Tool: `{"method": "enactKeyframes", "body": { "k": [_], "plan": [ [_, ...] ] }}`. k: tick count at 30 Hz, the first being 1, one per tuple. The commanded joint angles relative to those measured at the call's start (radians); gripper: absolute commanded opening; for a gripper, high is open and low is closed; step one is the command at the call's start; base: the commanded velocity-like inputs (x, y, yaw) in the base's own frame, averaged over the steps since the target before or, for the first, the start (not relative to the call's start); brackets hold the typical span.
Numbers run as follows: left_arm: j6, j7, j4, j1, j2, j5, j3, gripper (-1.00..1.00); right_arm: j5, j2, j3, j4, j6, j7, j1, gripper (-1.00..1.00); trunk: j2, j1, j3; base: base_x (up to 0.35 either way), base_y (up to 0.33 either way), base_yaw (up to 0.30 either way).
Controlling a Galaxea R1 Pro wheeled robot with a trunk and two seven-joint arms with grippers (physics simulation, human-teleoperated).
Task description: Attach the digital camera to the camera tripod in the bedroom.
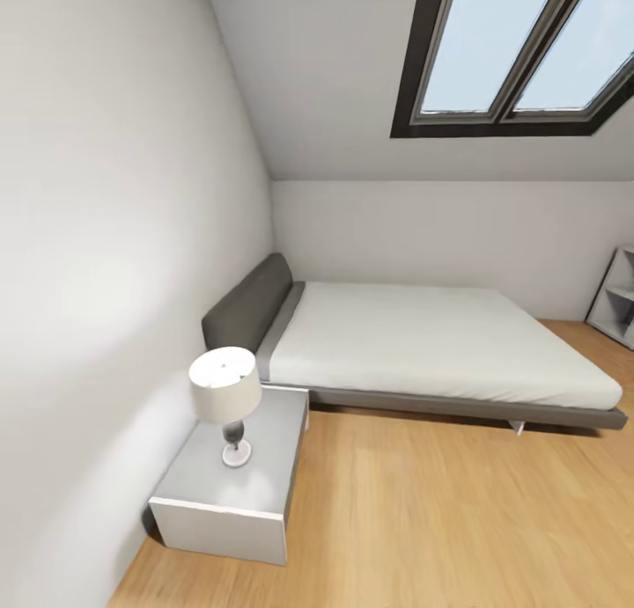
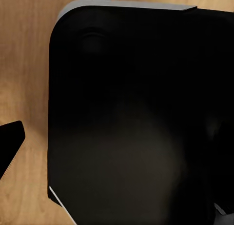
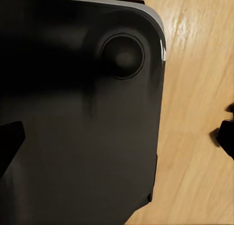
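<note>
Room: I see the bedroom through the head camera, with pale grey walls (image 1: 106, 238) and a light wood plank floor (image 1: 423, 520).
Landmark: the low grey bed (image 1: 423, 344) stands against the side wall, with a dark headboard (image 1: 248, 304) and a pale mattress.
Beside the bed: a grey nightstand (image 1: 231, 489) touches the bed frame at the headboard end. It is the surface that carries a lamp.
Lamp: a small lamp (image 1: 227, 397) with a white shade and a dark stem stands upright on the nightstand, on a round white foot.
Above the bed: a skylight (image 1: 519, 49) with a dark frame and two panes sits in the sloped ceiling.
Beyond the bed: at its foot end, near the far wall, I see the edge of white cubby shelves (image 1: 616, 300).
Digital camera and camera tripod: I cannot find them around the bed or on the nightstand, so I cannot say where they are.
Left wrist camera: a big dark rounded body of the robot (image 2: 131, 117) over the wood floor, and one dark finger tip (image 2: 10, 137) at the picture's edge.
Right wrist camera: the same kind of dark body (image 3: 78, 117) with a round recess, wood floor beside it, dark finger tips (image 3: 9, 137) at the edges.
Left claw: I cannot tell if it is wide or narrow.
Right claw: I cannot tell here either.
</note>
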Motion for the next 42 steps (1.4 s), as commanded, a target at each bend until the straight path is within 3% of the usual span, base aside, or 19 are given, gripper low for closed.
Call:
{"method": "enactKeyframes", "body": {
  "k": [1, 9, 13, 15, 42],
  "plan": [
    [-0.002, 0.0, 0.0, 0.0, 0.0, 0.014, 0.001, 1.0, 0.003, 0.0, 0.0, 0.0, -0.003, 0.0, 0.0, 1.0, 0.0, 0.0, -0.001, 0.0, 0.021, -0.224],
    [-0.004, 0.004, -0.002, 0.0, 0.002, 0.135, 0.012, 1.0, 0.005, 0.0, 0.0, 0.0, -0.003, 0.0, 0.0, 1.0, 0.0, 0.0, -0.001, 0.0, 0.006, -0.241],
    [-0.016, 0.006, -0.005, 0.0, 0.005, 0.219, 0.013, 1.0, 0.007, 0.0, 0.0, 0.0, -0.002, 0.0, 0.0, 1.0, 0.0, 0.0, -0.001, 0.0, 0.001, -0.247],
    [-0.019, 0.006, -0.005, 0.0, 0.005, 0.234, 0.013, 1.0, 0.007, 0.0, 0.0, 0.0, -0.003, 0.0, 0.0, 1.0, 0.0, 0.0, -0.001, 0.0, 0.0, -0.248],
    [-0.022, -0.001, -0.004, 0.0, 0.006, 0.242, 0.005, 1.0, 0.01, -0.003, 0.002, 0.0, 0.001, 0.006, 0.0, 1.0, 0.0, 0.0, -0.001, 0.0, 0.0, -0.248]
  ]
}}
